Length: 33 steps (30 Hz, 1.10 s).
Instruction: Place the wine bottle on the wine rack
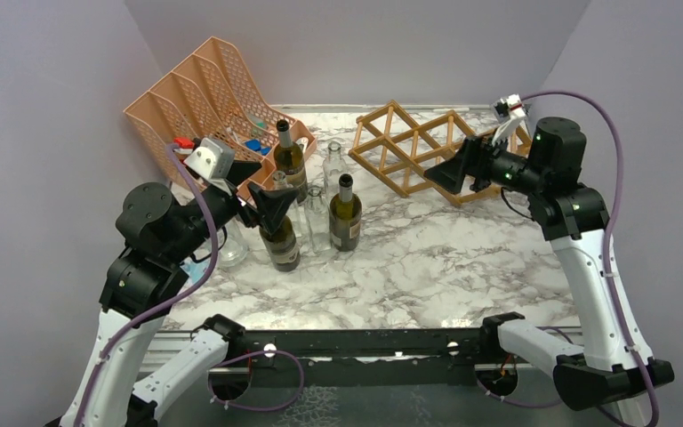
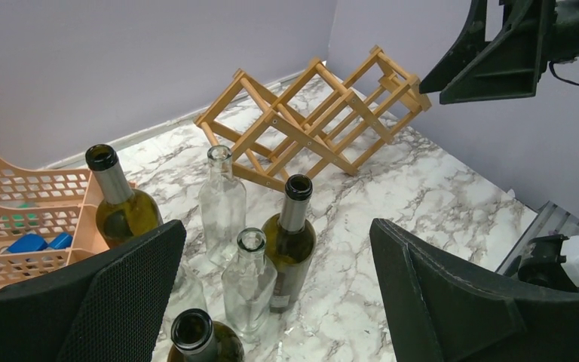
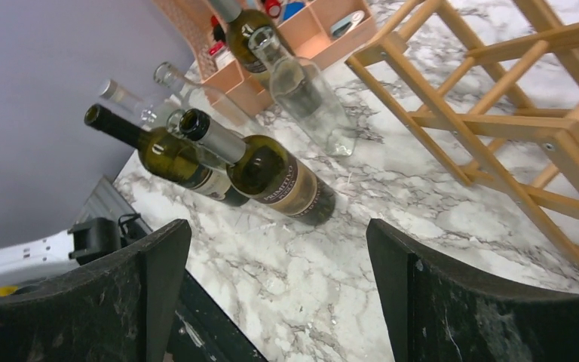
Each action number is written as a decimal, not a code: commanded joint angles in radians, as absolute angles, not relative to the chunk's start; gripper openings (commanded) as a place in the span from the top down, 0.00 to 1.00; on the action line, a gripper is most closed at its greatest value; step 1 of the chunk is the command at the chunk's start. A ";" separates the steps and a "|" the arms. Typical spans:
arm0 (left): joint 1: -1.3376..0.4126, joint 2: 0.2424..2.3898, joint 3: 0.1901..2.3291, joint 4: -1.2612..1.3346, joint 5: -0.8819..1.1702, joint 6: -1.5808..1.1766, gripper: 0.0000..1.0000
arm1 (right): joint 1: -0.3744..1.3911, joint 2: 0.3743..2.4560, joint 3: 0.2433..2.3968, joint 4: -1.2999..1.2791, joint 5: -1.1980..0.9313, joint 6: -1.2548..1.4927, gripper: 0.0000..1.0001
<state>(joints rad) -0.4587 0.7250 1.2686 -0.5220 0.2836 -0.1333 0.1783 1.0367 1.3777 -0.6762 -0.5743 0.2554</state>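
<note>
Starting at my end, both arm bases sit at the near edge of the marble table (image 1: 462, 267). The left gripper (image 1: 273, 206) hangs over the bottle cluster on the left, its jaws spread as wide as they go and holding nothing. In the left wrist view, the mouth of the nearest wine bottle (image 1: 283, 245) shows low between the two black fingers (image 2: 121, 294), closer to the left one and clear of both.

Just past it stand a clear glass bottle (image 1: 317, 221) and the labelled wine bottle (image 1: 345, 218), both upright on the marble. Further back are a taller clear bottle (image 1: 333, 165) and the far wine bottle (image 1: 290, 162), which is right beside the front of the peach file organizer (image 1: 200, 89) in the far left corner.

Over on the right, the right gripper (image 1: 449, 173) is up in the air by the right end of the wine rack (image 2: 275, 121). It is fully spread too, and empty. The wooden rack rests on the marble at the far centre-right. All three wine bottles stand on the table to its left.
</note>
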 commanded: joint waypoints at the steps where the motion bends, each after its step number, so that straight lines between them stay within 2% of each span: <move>1: -0.462 0.748 1.284 -0.519 0.294 -0.139 0.01 | 0.182 1.032 1.327 -0.543 -0.750 0.206 0.12; 6: -0.462 0.761 1.250 -0.474 0.273 -0.151 0.01 | 0.242 1.041 1.277 -0.475 -0.680 0.170 0.14; 10: -0.462 0.766 1.213 -0.405 0.264 -0.157 0.01 | 0.328 1.085 1.278 -0.455 -0.602 0.126 0.21; 25: -0.462 0.785 1.169 -0.260 0.200 -0.151 0.01 | 0.671 1.263 1.297 -0.307 -0.317 0.015 0.21; 33: -0.462 0.786 1.165 -0.258 0.201 -0.139 0.01 | 0.749 1.358 1.301 -0.233 -0.215 0.000 0.20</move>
